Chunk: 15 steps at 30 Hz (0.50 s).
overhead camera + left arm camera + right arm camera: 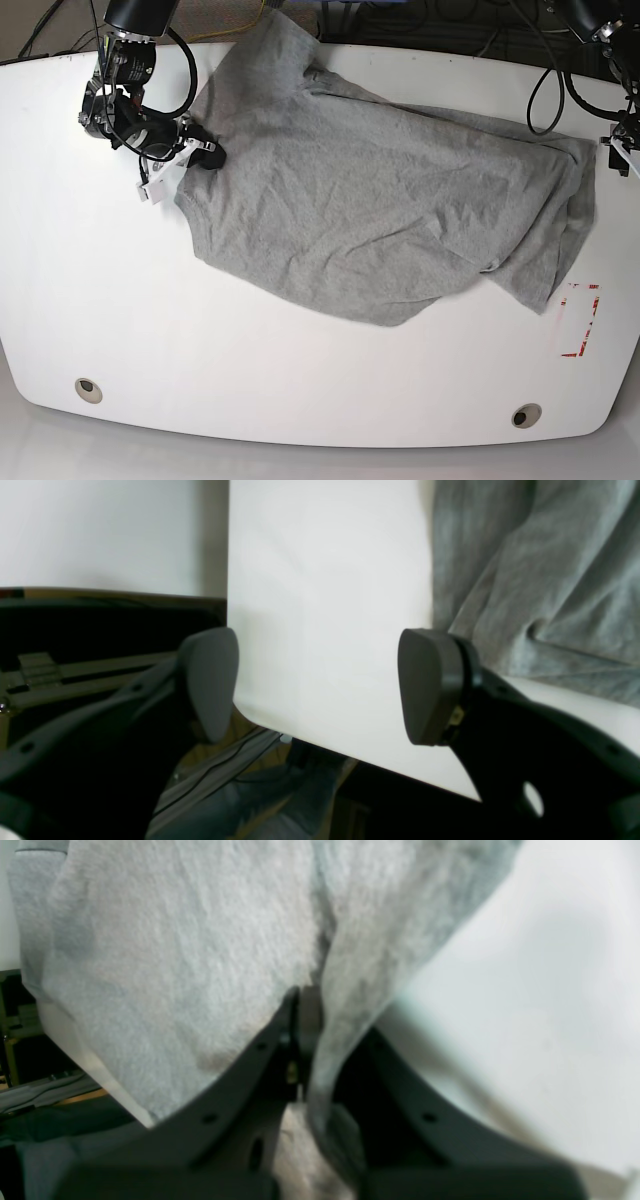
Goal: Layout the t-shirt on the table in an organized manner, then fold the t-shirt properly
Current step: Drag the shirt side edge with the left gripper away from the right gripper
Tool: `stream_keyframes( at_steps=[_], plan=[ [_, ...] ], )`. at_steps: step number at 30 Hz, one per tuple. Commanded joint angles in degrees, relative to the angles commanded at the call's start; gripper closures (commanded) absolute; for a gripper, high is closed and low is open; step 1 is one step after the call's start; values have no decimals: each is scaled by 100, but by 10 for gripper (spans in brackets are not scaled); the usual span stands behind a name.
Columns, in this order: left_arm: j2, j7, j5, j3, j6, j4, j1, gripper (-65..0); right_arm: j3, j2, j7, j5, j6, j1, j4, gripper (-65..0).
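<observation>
Grey heather cotton, creased all over, the t-shirt [380, 200] lies spread across the upper middle of the table [250, 380], running from about ten o'clock at the far edge down toward four o'clock, where a lobe of cloth ends just short of the red dashed mark [580, 320]. Its lower hem sags into a rounded bulge near the table's centre, and a fold doubles the fabric over at three o'clock.

At nine to ten o'clock in the base view, the right gripper [205, 155] reaches in low from the table's far corner, its black arm bent and cabled, and meets the shirt's edge there. The right wrist view shows its jaws pressed together with a pinch of t-shirt [165, 955] trapped between them, cloth draping to both sides over the white table [540, 990].

The left gripper [317, 685] has its pads [430, 685] spread wide with only bare table [325, 605] between them; the t-shirt [540, 570] lies off at two o'clock, untouched.

In the base view that arm is cut off at the three o'clock edge, so only cabling and a bracket show. The right wrist view is blurred, and the shirt's neck cannot be made out.
</observation>
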Motion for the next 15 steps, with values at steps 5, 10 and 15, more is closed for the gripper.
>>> stream_keyframes(
  at_steps=[5,10,15],
  plan=[
    [185,-642,9,352,0,-185,290,-467,0,0,0,0,0,0,0,0],
    [211,-1108,9,791,0,-519,563,-467,0,0,0,-9,0,0,0,0],
    [237,-1653,18,993,0,-888,774,-462,0,97,0,-9,0,0,0,-1]
  ],
)
